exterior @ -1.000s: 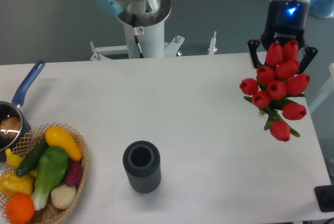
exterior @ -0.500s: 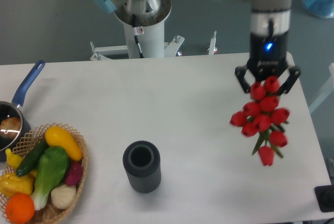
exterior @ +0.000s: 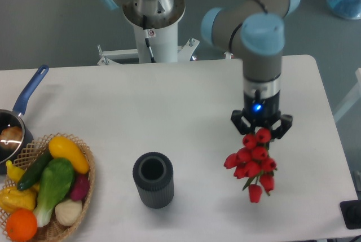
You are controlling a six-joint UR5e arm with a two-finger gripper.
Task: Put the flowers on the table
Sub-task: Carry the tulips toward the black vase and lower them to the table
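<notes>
While the hand (exterior: 262,127) hangs over the right half of the bench (exterior: 192,101), I've got it clenched on the flowers (exterior: 251,161), fingers pinching the top of the bunch so the red heads spill down and toward the camera below it. From this fixed view I can't tell whether the lowest tulip is touching the white surface or hovering just above it, and that's my worry: let go too high and the bunch drops, bounces and maybe rolls toward the near edge. Push down too far and I crush the blooms against the bench, since the heads look to be leading, not the stems. The dark vase (exterior: 153,179) stands well apart to the left, so a knock there seems unlikely. Basket of vegetables (exterior: 48,188) and the blue-handled pan (exterior: 17,121) sit far left, out of harm's way. I'd want a lower, flatter lay-down before release.
</notes>
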